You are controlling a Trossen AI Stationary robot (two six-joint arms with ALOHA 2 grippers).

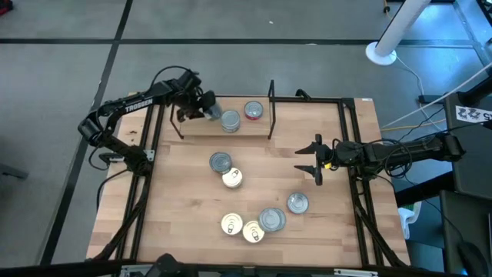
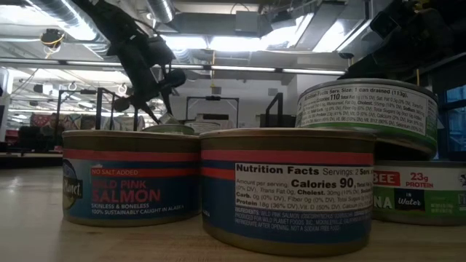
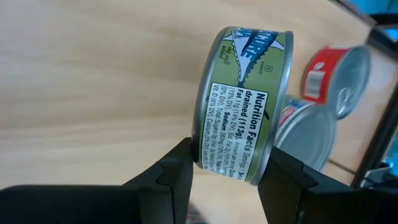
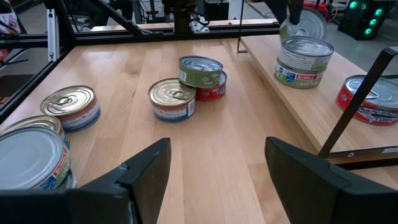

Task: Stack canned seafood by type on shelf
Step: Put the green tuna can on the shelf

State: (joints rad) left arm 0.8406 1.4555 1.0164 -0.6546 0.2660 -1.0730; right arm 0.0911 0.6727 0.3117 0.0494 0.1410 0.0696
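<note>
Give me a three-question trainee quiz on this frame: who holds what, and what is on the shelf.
1. True or false: the left pincer grips a green-labelled can.
2. How many tins rest on the shelf? A one, B three, C four.
3. Fill in: the right pincer is ___ and holds nothing.
Key: 1 true. 2 B: two stacked silver-topped cans and the red-labelled can. 3 open.
</note>
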